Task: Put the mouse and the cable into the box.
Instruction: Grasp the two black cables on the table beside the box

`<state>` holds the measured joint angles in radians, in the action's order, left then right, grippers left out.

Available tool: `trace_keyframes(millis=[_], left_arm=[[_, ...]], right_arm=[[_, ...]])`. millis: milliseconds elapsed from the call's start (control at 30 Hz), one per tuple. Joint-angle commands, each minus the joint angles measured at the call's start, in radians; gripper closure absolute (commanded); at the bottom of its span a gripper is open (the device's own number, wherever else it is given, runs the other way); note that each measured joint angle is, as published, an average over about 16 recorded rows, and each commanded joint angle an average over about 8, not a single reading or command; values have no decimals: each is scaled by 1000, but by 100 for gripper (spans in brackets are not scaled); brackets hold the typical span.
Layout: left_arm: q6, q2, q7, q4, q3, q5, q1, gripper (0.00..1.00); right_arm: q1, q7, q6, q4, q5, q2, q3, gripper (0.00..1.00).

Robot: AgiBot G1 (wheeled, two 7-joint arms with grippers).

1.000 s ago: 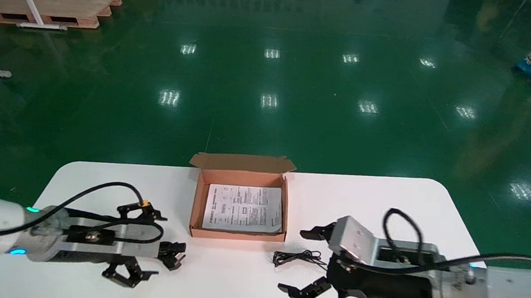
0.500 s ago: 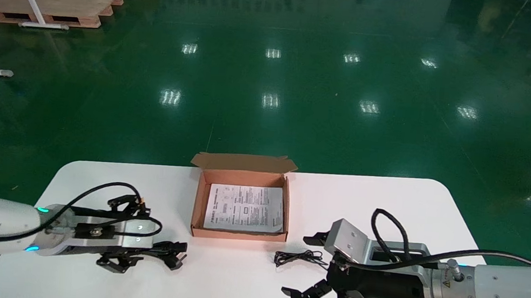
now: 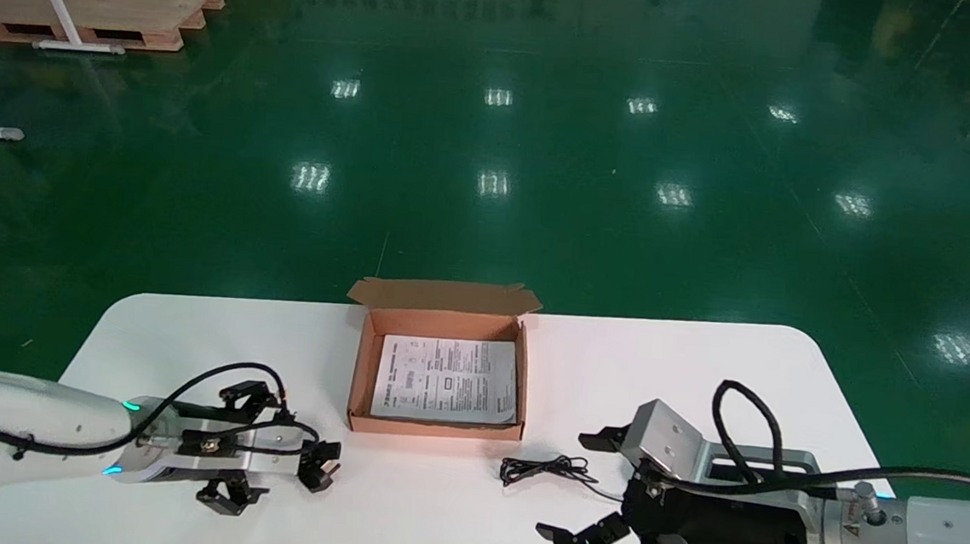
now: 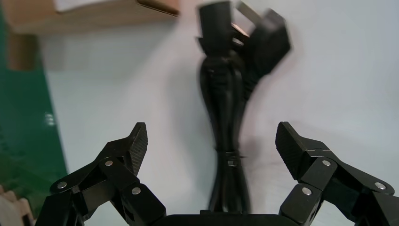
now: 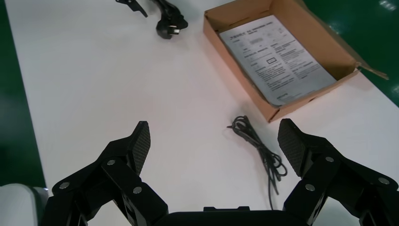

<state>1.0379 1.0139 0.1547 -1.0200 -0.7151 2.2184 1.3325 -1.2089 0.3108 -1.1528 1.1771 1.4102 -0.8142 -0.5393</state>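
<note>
An open cardboard box (image 3: 361, 370) holding a printed sheet (image 3: 446, 380) stands mid-table. A thick black power cable bundle (image 4: 229, 117), tied with a band, lies on the table with its plug (image 3: 320, 463) pointing toward the box. My left gripper (image 3: 268, 449) is low over that bundle and open, one finger on each side without touching it (image 4: 211, 136). A thin black cable (image 3: 544, 470) lies coiled in front of the box's right corner. My right gripper (image 3: 564, 486) hovers open just right of it (image 5: 214, 136). No mouse shows in any view.
The white table (image 3: 700, 364) has a rounded far-right corner, and shiny green floor lies beyond its edges. In the right wrist view the box (image 5: 240, 77) and the plug (image 5: 169, 21) lie farther off. A wooden pallet (image 3: 93, 10) sits far back left.
My left gripper has dropped lower and levelled out over the power cable bundle. My right gripper has drawn back a little to the right. A person at the far right has left view.
</note>
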Motion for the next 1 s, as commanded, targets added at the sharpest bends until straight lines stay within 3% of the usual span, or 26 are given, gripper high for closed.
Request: trace_keyframes(millis=[33,200,400,700,1000], left_arm=[[-7,5,0,20,-4,13,0,0],[-4,8,6,25,-10,28,0,0],[2,6,15,13,-12,35,-2,0],[4,4,21,6,-13,38,-4,0],[4,4,23,5,-13,39,-5,0]], right_arm=[[6,4,-2,6,-2,6,0,0],[12,8,-6,15,13,0,-13,0],[-1,-47,34,-19,169,-84,-91,0],[-75,-154,158,-272,371,-285,-183,0],[-149,-221,284,-477,447,-368,-193,0]])
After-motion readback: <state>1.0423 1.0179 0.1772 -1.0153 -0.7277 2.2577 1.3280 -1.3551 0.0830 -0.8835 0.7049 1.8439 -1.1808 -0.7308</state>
